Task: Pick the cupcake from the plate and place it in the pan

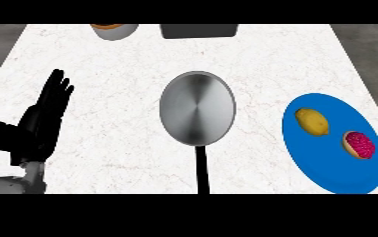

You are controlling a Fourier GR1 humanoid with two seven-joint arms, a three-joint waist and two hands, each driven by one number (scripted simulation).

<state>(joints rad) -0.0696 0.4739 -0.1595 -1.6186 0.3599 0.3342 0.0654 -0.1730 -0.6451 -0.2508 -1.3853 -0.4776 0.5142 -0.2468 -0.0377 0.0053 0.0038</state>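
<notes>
Bare counter (111,131) separates pan (197,108) from plate (325,171).

Kitchen, white marble counter (111,131), steel pan (197,108), blue plate (317,166) with food

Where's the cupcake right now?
In the head view the cupcake sits on the blue plate at the counter's right side, just right of a lemon and well right of the pan.
</notes>
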